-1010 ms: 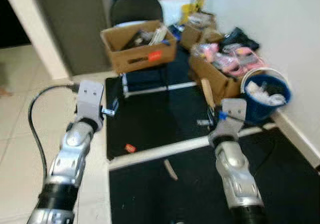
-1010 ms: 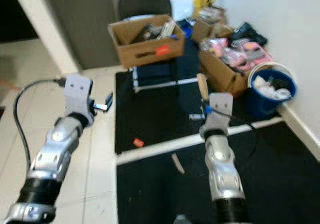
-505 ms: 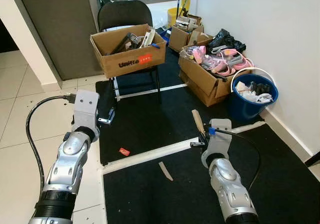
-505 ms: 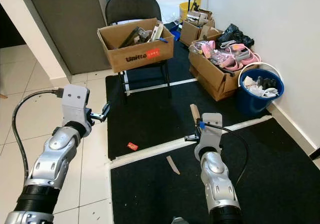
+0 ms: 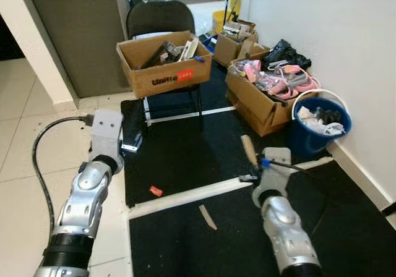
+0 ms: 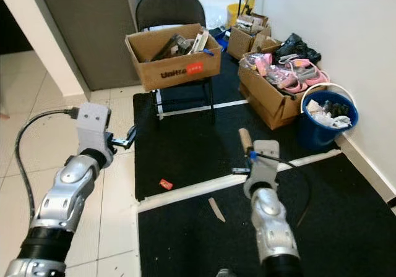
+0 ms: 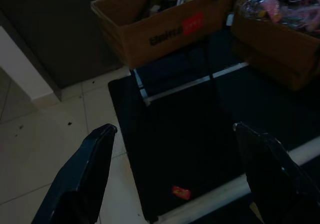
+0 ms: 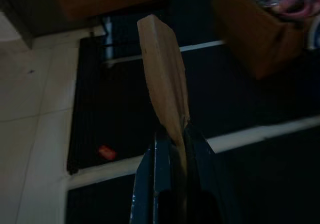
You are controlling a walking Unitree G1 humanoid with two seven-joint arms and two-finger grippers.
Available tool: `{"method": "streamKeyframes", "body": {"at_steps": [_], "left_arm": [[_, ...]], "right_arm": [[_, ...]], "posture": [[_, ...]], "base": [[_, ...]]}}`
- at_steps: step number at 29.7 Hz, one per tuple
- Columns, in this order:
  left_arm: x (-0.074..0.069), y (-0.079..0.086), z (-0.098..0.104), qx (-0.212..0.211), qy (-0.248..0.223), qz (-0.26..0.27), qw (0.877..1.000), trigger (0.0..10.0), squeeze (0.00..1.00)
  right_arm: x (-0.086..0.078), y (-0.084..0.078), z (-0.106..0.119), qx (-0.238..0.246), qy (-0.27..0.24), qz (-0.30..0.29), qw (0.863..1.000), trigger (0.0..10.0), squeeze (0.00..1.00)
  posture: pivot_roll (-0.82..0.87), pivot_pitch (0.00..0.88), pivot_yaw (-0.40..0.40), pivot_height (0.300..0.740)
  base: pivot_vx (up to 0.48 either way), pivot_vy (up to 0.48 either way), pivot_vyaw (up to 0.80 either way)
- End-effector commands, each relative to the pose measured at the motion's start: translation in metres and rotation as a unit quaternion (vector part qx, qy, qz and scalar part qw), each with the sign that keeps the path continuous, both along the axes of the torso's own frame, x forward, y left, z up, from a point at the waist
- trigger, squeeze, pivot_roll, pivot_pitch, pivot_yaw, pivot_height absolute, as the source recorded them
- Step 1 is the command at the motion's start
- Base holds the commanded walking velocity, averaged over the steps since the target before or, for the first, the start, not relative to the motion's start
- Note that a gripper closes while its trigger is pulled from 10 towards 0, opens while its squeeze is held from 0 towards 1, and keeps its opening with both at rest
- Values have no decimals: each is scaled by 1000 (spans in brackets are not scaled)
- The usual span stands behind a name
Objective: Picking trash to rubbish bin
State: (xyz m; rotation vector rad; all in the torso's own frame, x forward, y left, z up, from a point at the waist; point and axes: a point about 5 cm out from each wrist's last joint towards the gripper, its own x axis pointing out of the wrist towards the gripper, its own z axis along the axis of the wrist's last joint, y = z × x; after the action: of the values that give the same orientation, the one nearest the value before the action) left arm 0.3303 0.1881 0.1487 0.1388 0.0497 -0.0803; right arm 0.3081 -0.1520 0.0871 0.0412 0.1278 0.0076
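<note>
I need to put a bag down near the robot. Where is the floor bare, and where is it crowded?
Bare: the pale floor tiles left of the black floor mat, and mat between the black folding chair and white strip. Crowded: the wall side, with the brown cardboard box of pink items and blue bucket.

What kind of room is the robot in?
Probably a storage corner or workroom: cardboard boxes full of odds and ends, a folding chair holding another box, and a blue bucket of rubbish on black mats.
</note>
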Motion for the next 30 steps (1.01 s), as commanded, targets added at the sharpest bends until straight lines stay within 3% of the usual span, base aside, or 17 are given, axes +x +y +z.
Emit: {"method": "streamKeyframes", "body": {"at_steps": [1, 10, 20, 30], "left_arm": [[0, 1, -2, -1, 8, -1, 1000, 10000, 0], [1, 1, -1, 2, 8, -2, 1000, 10000, 0], [1, 1, -1, 5, 7, -3, 1000, 10000, 0], [1, 2, 0, 5, 7, -1, 1000, 10000, 0]], "right_arm": [[-3, -5, -7, -4, 12, -7, 1000, 10000, 0], [-3, -5, -12, 2, 23, -11, 1000, 10000, 0], [-3, -6, -13, 5, 25, -13, 1000, 10000, 0], [-2, -4, -13, 4, 17, -7, 1000, 10000, 0]], "posture": [[17, 128, 77, 740], [19, 130, 78, 740], [22, 131, 77, 740], [26, 134, 76, 740]], "base": [[356, 0, 0], [357, 0, 0], [358, 0, -755], [357, 0, 0]]}}
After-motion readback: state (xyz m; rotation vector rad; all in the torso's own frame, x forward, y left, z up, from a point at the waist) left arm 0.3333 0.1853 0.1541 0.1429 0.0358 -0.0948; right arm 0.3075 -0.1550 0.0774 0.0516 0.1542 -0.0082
